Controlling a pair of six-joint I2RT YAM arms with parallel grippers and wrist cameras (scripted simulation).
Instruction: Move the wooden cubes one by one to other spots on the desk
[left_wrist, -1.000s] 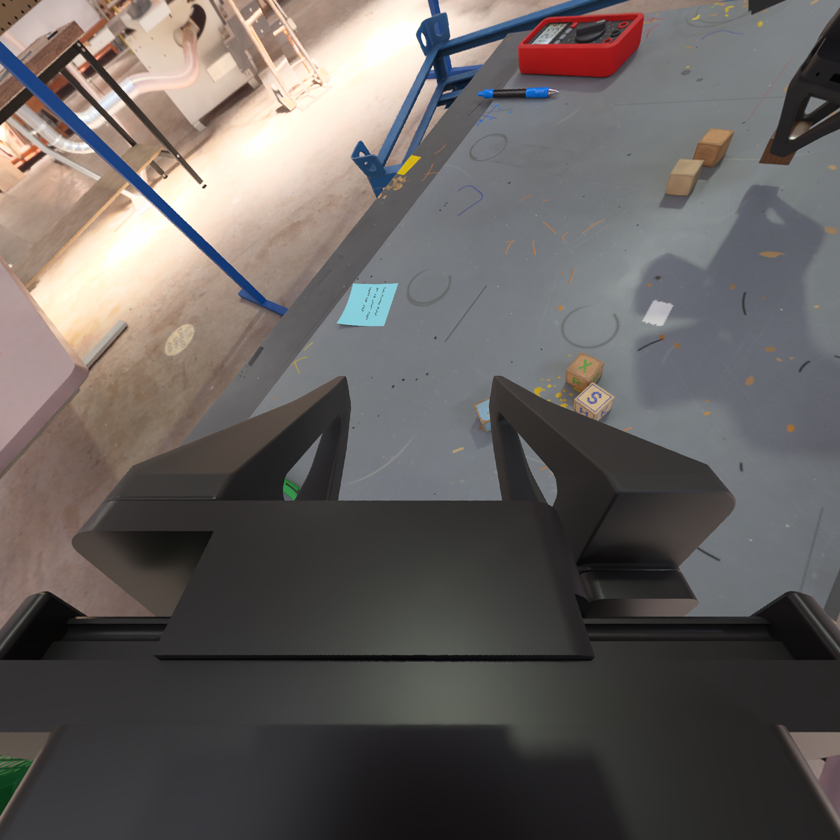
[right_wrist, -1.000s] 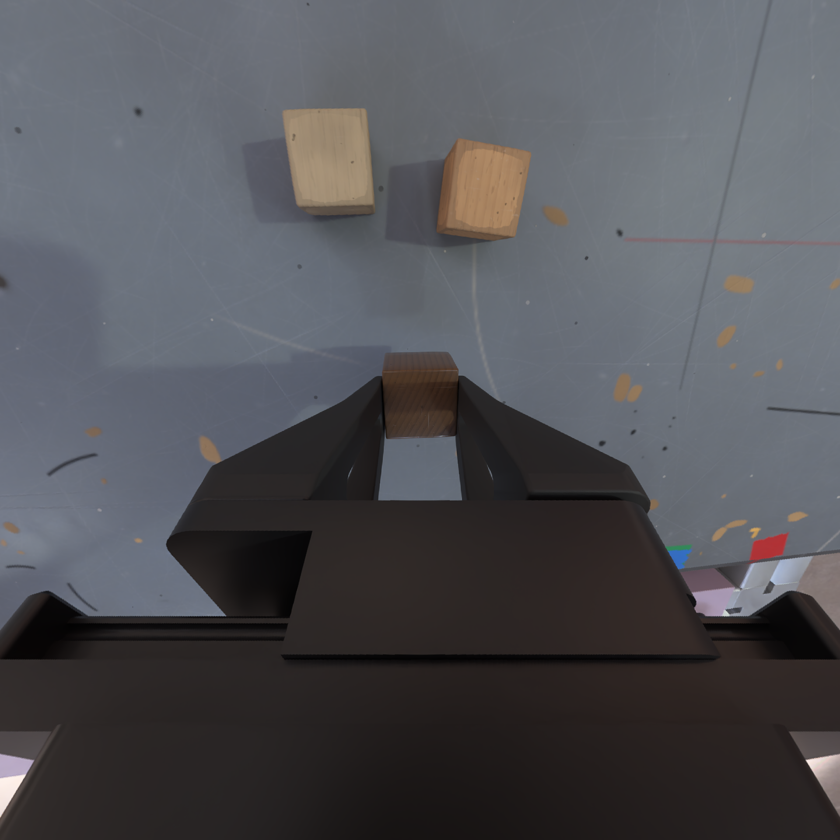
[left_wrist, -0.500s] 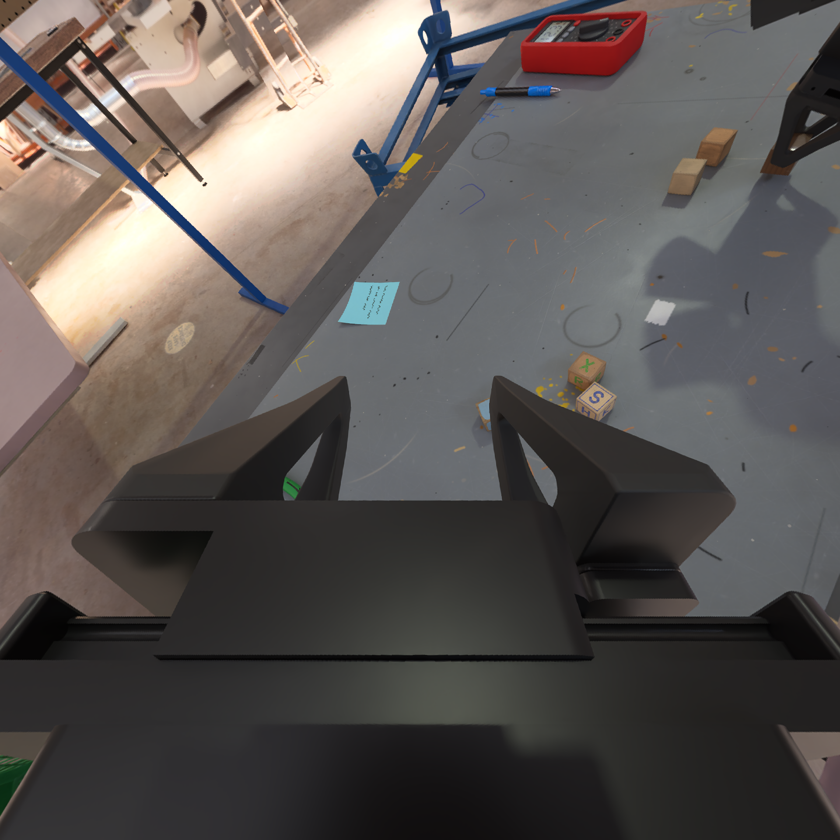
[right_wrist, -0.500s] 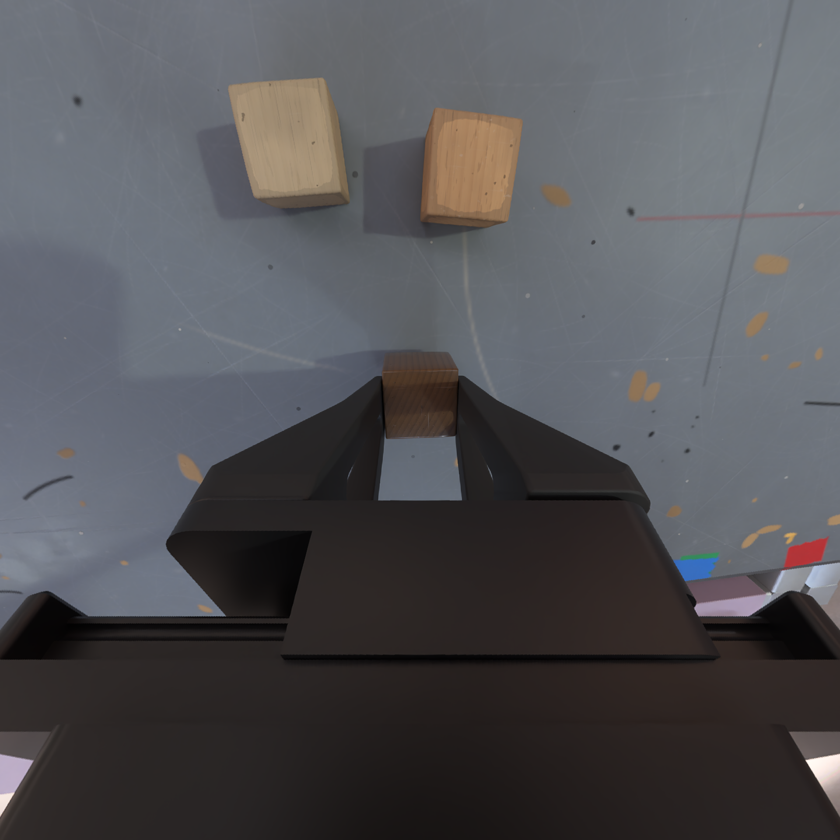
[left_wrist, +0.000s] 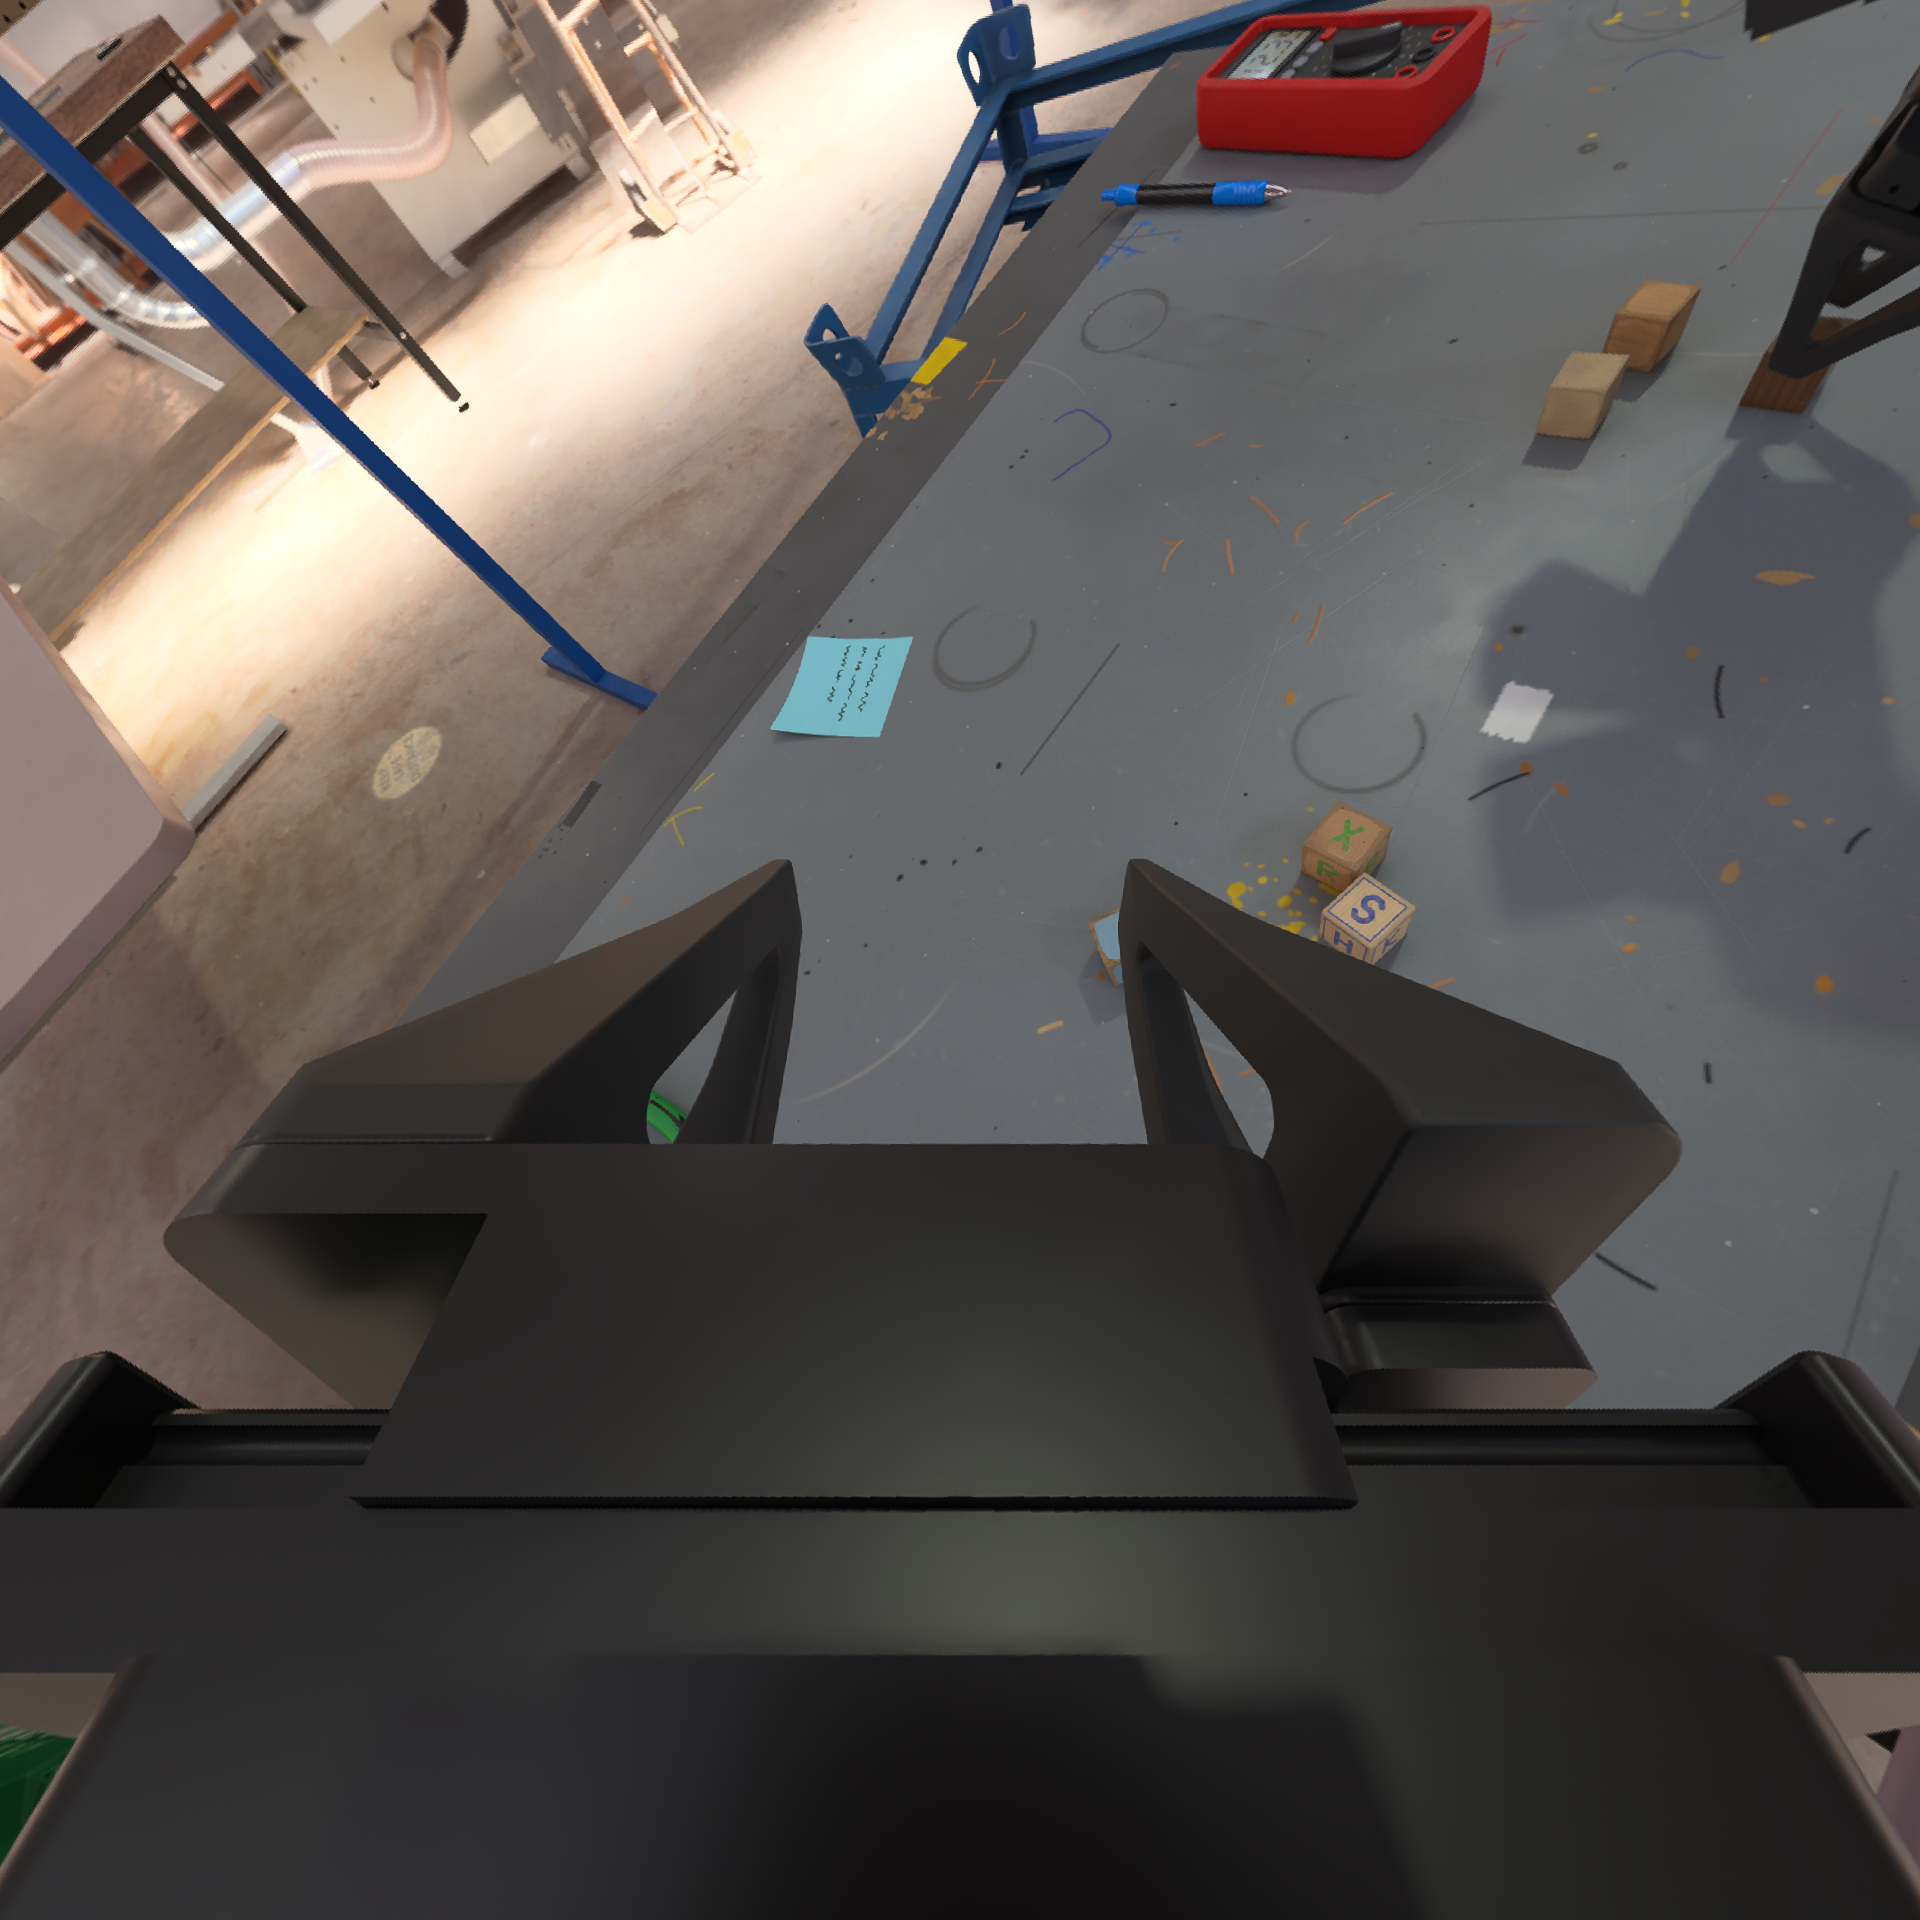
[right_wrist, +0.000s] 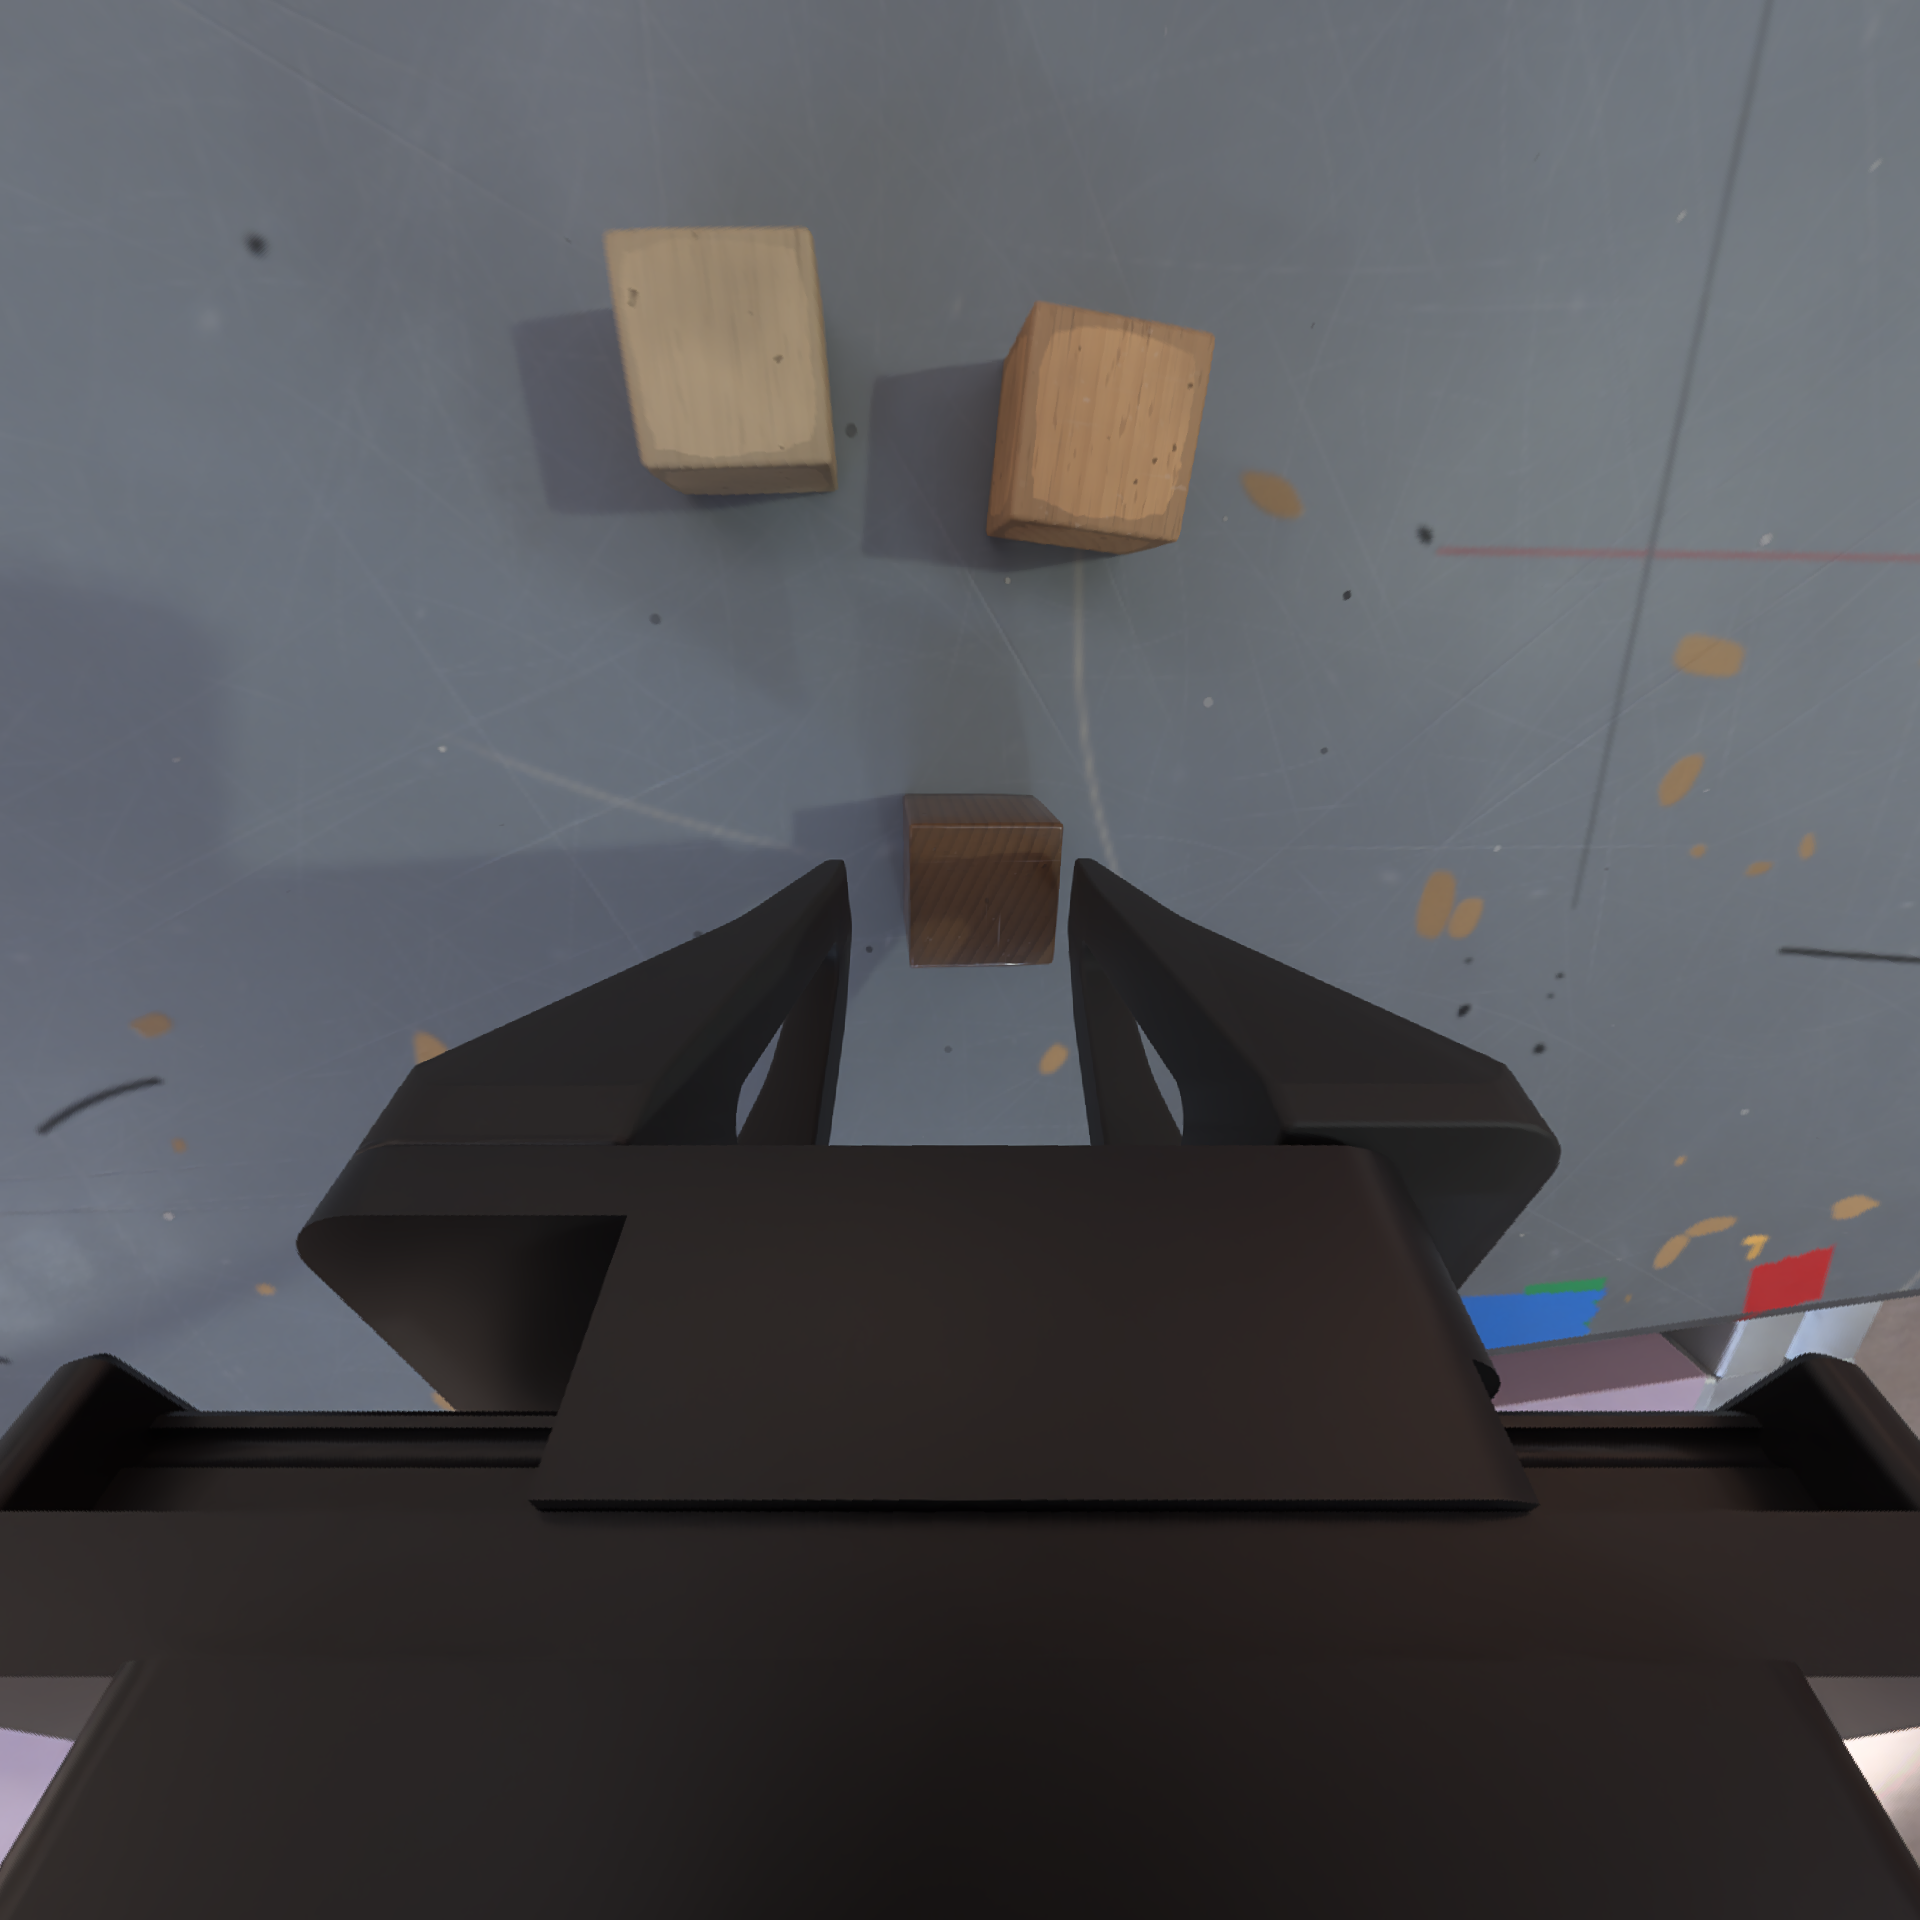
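1. The right end effector (right_wrist: 959, 883) stands parted, its fingers flanking the small dark brown wooden cube (right_wrist: 983, 879) with slim gaps on both sides; the cube rests on the scuffed grey worktop (right_wrist: 416, 644).
2. A pale beige wooden cube (right_wrist: 722, 358) sits at 11 o'clock from it, and a tan wooden cube (right_wrist: 1099, 426) at 1 o'clock, near each other but apart.
3. The left end effector (left_wrist: 961, 883) is spread wide and empty.
4. Its right finger hides most of a small blue-faced block (left_wrist: 1105, 940); two lettered wooden blocks (left_wrist: 1356, 883) lie just beyond.

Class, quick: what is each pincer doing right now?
Left pincer: open, empty.
Right pincer: open, straddling the dark cube, not gripping it.
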